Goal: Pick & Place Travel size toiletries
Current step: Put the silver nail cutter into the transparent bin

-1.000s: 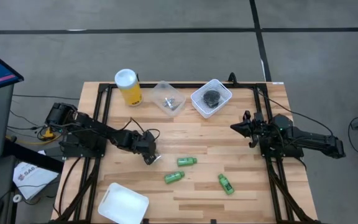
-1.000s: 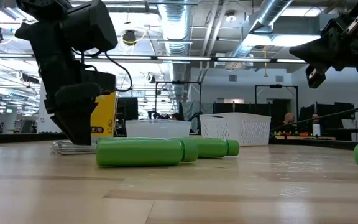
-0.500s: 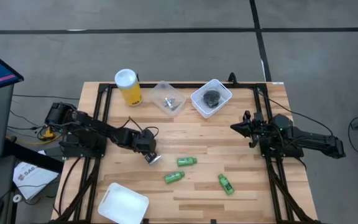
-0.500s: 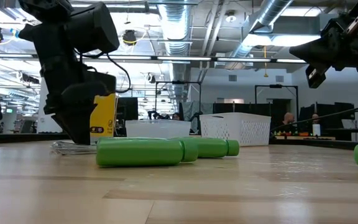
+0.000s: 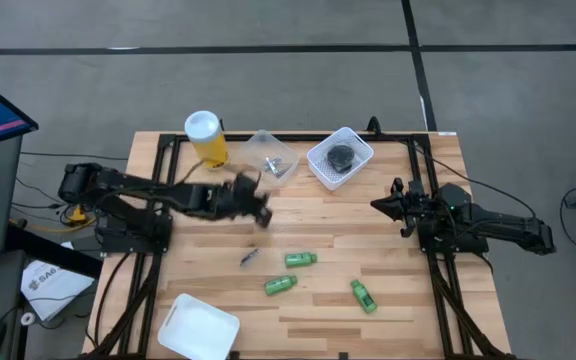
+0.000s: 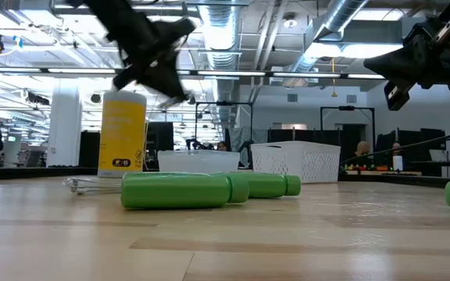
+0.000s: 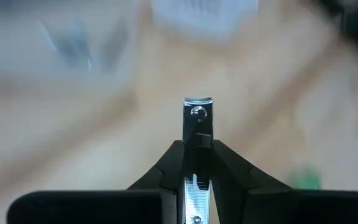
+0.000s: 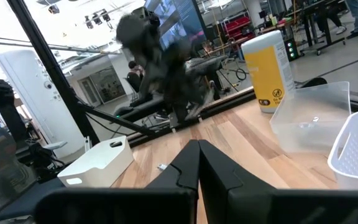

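Observation:
Three green mini bottles (image 5: 300,259) (image 5: 279,285) (image 5: 364,295) lie on their sides on the wooden table. A slim silvery piece (image 5: 248,258) lies left of them. My left gripper (image 5: 261,208), raised over the table between that piece and the clear tub (image 5: 271,155), is shut on another slim silvery piece (image 7: 198,115). It shows blurred high up in the low view (image 6: 151,51). The white basket (image 5: 353,145) holds dark round pieces (image 5: 339,155). My right gripper (image 5: 376,205) hangs shut above the right side, empty. My left gripper pinches the slim silvery piece between its two fingers, on the piece's near part (image 7: 198,142). The piece lies along the fingers, and its far end (image 7: 198,111) sticks out beyond the fingertips. It is lifted clear of the table.
A tall yellow canister (image 5: 206,140) with a white lid stands at the far left, beside the clear tub. A white tub (image 5: 198,328) sits at the near left edge. Black frame rails (image 5: 158,200) run along both table sides.
My left gripper has shut on a silvery piece down at the table, then risen and swung toward the far edge and the clear tub, carrying the piece clear. Another silvery piece has stayed on the table. The bottles have not moved.

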You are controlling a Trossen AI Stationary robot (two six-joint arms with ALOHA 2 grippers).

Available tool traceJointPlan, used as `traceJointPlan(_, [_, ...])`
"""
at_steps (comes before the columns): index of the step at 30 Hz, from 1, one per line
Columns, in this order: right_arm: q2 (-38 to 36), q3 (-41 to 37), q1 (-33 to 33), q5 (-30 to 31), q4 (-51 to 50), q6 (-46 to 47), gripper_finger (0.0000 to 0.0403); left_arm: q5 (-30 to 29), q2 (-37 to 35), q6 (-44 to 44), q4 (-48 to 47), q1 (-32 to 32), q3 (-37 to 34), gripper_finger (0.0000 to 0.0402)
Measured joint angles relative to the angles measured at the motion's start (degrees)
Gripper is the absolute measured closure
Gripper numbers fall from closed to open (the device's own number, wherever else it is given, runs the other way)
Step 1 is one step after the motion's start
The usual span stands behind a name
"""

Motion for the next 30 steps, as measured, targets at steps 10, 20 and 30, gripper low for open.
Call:
traceJointPlan(10, [0.0, 0.0, 0.0, 0.0, 0.1, 0.0, 0.0403, -3.4, 8.6, 17.2, 8.4, 16.5, 10.8, 0.0360])
traceJointPlan(20, [0.0, 0.0, 0.0, 0.0, 0.0, 0.0, 0.0403, -1.8, 20.5, 14.4, 8.4, 23.3, 12.2, 0.0360])
traceJointPlan(30, [0.0, 0.0, 0.0, 0.0, 0.0, 0.0, 0.0403, 1.2, 27.3, 11.4, 9.1, 23.9, 12.2, 0.0360])
